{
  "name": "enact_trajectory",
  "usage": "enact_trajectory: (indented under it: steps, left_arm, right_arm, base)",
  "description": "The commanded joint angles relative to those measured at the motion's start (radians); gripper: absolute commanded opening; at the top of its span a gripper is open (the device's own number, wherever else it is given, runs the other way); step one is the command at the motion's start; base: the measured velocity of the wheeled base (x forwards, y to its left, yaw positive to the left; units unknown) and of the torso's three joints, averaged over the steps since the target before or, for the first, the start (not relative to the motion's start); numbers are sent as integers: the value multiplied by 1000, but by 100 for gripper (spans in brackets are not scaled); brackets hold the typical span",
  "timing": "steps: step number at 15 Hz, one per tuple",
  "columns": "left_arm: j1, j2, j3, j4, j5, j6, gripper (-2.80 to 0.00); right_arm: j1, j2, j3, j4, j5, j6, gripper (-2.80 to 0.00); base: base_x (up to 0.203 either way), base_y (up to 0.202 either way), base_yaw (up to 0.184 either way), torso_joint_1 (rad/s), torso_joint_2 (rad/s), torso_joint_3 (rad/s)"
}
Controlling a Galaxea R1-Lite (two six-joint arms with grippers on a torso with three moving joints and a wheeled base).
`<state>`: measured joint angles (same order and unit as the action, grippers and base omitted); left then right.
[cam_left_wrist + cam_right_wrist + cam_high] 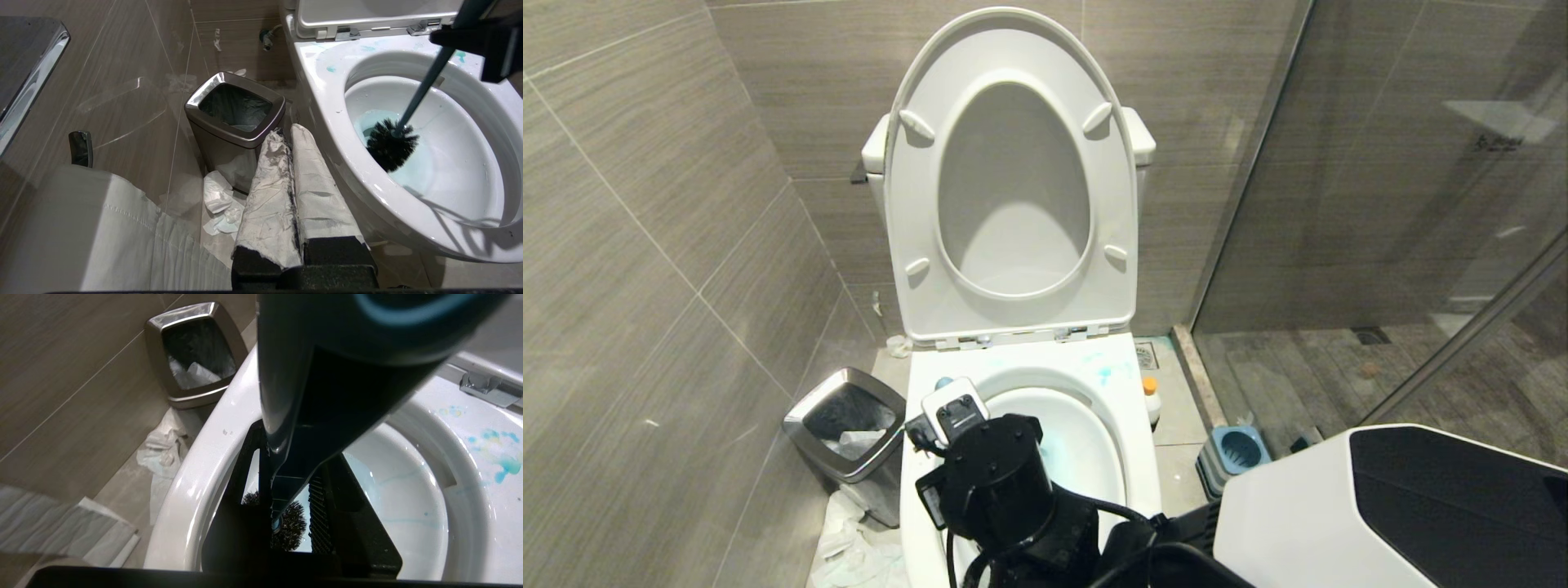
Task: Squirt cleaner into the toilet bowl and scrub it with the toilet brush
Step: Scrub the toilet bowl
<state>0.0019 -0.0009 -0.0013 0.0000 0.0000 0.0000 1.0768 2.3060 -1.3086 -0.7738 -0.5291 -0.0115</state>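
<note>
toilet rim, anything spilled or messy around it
Yes: light blue splashes of cleaner sit on the toilet bowl rim near the hinges instead of inside, and crumpled paper lies on the floor beside the waste bin.

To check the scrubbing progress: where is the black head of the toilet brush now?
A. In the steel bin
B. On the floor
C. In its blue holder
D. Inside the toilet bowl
D: the toilet brush head sits low inside the toilet bowl, against its blue-tinted wall.
</note>
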Motion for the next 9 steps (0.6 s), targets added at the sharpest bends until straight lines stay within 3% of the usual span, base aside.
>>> enact_trajectory:
  steps: [1, 6, 9]
  left_arm:
    - [1, 1, 1, 0, 0, 0, -280]
    - [1, 1, 0, 0, 0, 0, -280]
    - [0, 1, 0, 0, 0, 0, -280]
  right_arm:
    - [-40, 87, -133, 31, -2, -8, -280]
    - [-176, 199, -428, 166, -1, -49, -280]
    - [-211, 173, -420, 198, -2, -51, -280]
  base:
    - [0, 0, 0, 0, 0, 0]
    - [0, 0, 0, 0, 0, 0]
    - [0, 0, 0, 0, 0, 0]
